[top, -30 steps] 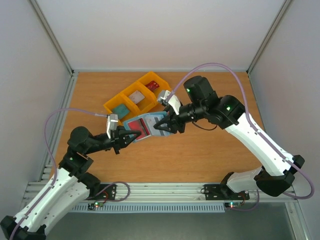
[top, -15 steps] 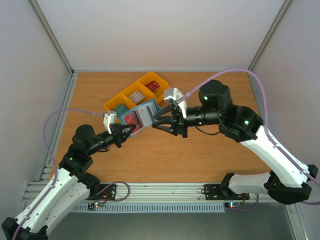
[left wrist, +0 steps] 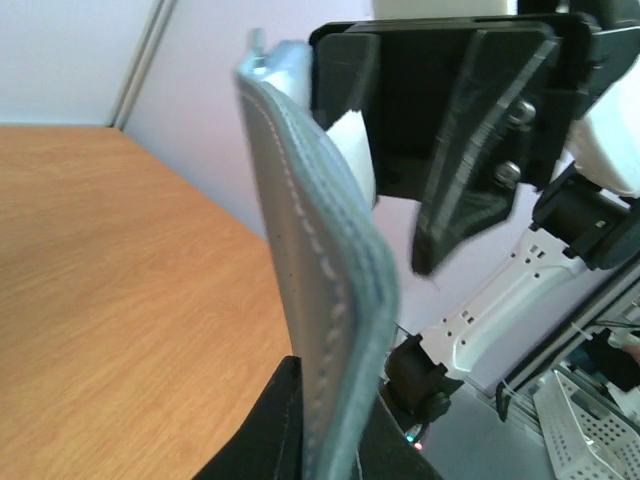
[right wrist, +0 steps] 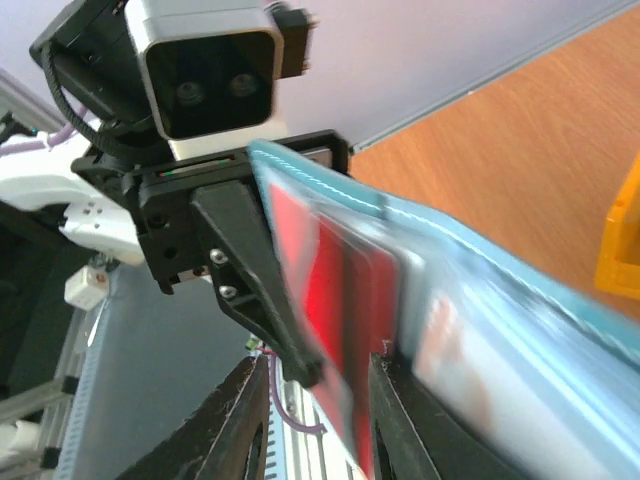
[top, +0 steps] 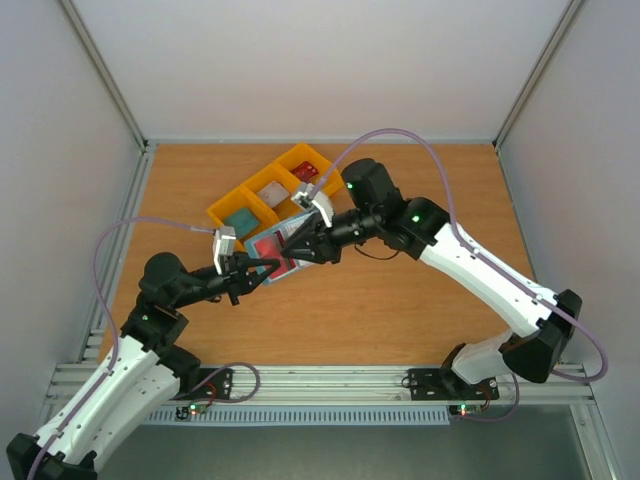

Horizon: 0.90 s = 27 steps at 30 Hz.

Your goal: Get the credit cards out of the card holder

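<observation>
- Two grips. Clamps soft, floppy card holder (left wrist: 330,300) in shut left gripper (top: 258,272).
- Straddles red card (right wrist: 320,270), likely stiff and slick, with right gripper (right wrist: 320,400); cannot tell whether pinched.
- Best taken by exposed card edge.

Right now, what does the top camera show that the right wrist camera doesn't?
Top only: the teal card, whitish card and a red card lying in the bins. Right wrist only: the left camera's lenses, face on. Both: the wallet, with a second red card inside, clamped by the left gripper.
</observation>
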### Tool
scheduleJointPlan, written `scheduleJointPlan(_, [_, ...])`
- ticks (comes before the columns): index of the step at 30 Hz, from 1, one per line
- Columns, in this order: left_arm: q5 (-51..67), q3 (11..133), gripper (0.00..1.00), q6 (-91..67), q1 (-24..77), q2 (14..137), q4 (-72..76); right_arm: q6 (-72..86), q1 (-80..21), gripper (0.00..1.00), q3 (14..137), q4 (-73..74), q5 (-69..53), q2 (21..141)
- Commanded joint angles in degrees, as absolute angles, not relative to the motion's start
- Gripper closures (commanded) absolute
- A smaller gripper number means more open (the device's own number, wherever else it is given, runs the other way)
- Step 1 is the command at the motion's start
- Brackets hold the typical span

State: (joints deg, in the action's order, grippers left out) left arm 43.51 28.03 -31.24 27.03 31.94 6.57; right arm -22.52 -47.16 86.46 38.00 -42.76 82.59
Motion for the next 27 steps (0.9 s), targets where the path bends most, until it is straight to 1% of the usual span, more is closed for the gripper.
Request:
scheduleJointPlan(1, [51.64,27.95,1.0,-31.27,27.62,30.32,17.37,-19.52,-43.22,0.69,81.97,33.29,-44.26,79.44])
scheduleJointPlan(4, [52.08,27.6,1.0,-31.11,27.68,30.78,18.33,-20.45,-43.18,0.66,82.39,34.65,-47.62,80.5])
scheduleJointPlan(9, [52.03,28.24,1.0,-30.42,27.94,31.45,18.09,-21.41,-43.28,0.64,82.67,34.65,-49.15,80.68])
scheduleJointPlan(10, [51.69,28.33,1.0,-30.55,28.03,31.64,17.91,-21.53,-43.47,0.66,82.9,34.68,-49.58,81.1])
scheduleJointPlan(15, [50.19,28.48,1.0,-31.39,28.13,32.12,17.54,-22.18,-45.06,0.8,82.79,34.59,-52.19,82.16])
scheduleJointPlan(18, [50.0,28.5,1.0,-31.38,28.13,32.15,17.23,-22.52,-45.09,0.88,82.49,34.15,-54.28,81.43])
scheduleJointPlan(21, [49.45,28.39,1.0,-31.75,28.13,32.08,17.18,-22.93,-45.0,0.97,82.27,33.93,-55.72,80.25])
scheduleJointPlan(23, [49.17,28.26,0.99,-32.04,28.13,31.97,17.16,-23.28,-44.66,0.99,82.22,34.7,-55.87,79.67])
scheduleJointPlan(24, [49.21,28.22,0.93,-32.2,28.13,31.85,17.05,-23.25,-44.39,0.99,82.06,35.06,-55.46,79.3])
scheduleJointPlan(25, [49.29,28.21,0.84,-32.69,28.13,31.73,16.91,-23.24,-43.99,0.99,81.82,35.37,-54.74,79.02])
scheduleJointPlan(26, [49.38,28.13,0.81,-32.85,28.13,31.65,16.88,-23.22,-43.6,0.99,81.64,35.69,-53.85,78.71])
scheduleJointPlan(27, [49.71,28.18,0.8,-32.8,28.13,31.57,16.92,-23.14,-43.09,0.99,81.43,35.83,-53.64,78.59])
